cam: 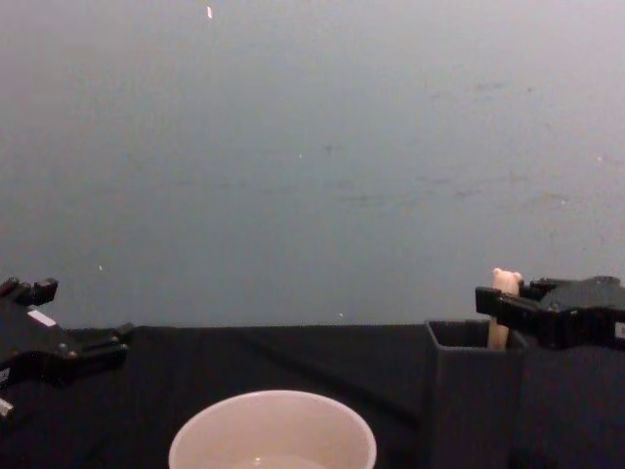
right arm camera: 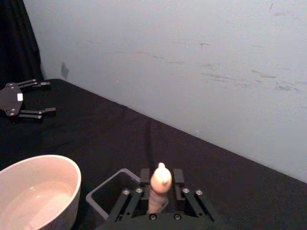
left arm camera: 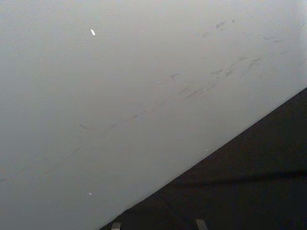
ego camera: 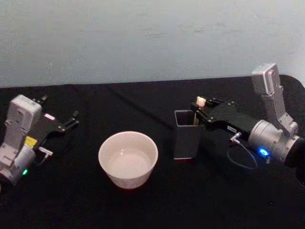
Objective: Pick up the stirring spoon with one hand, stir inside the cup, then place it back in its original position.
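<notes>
Right now the right gripper [ego camera: 204,110] looks clamped on the beige handle of the stirring spoon [right arm camera: 160,184], which stands in the dark square holder [ego camera: 186,138] near the cup [ego camera: 126,179] — the left gripper [ego camera: 69,121] rests spread, well apart. Lift straight up until the bowl clears the holder's rim — a sideways pull could tip it.

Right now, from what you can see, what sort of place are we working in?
Probably a lab or test bench rather than a kitchen: a table draped in black cloth, before a bare, scuffed pale wall, with a cream cup and a dark square holder set out on it.
</notes>
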You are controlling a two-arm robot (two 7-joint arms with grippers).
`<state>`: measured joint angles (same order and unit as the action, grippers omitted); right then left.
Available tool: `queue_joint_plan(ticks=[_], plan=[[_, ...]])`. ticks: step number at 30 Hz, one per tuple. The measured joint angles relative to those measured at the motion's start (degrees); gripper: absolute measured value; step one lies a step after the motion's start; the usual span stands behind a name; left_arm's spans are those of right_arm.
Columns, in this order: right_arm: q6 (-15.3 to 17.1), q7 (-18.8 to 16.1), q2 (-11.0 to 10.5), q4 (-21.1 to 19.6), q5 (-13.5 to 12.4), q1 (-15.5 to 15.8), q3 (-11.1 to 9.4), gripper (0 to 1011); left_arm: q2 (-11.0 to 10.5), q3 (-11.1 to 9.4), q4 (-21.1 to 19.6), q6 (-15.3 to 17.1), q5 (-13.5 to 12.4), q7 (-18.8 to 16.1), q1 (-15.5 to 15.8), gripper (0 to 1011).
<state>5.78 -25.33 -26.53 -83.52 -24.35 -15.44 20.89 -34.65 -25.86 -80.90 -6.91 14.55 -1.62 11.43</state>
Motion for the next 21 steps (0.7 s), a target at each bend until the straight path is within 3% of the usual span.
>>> queue_joint_plan(ticks=[5, 21], plan=[[0.0, 0.0, 0.0, 0.0, 0.0, 0.0, 0.0, 214, 0.0, 0.0, 0.0, 0.0, 0.0, 0.0, 0.0, 1001], [0.0, 0.0, 0.0, 0.0, 0.0, 0.0, 0.0, 214, 0.0, 0.0, 0.0, 0.0, 0.0, 0.0, 0.0, 1001]])
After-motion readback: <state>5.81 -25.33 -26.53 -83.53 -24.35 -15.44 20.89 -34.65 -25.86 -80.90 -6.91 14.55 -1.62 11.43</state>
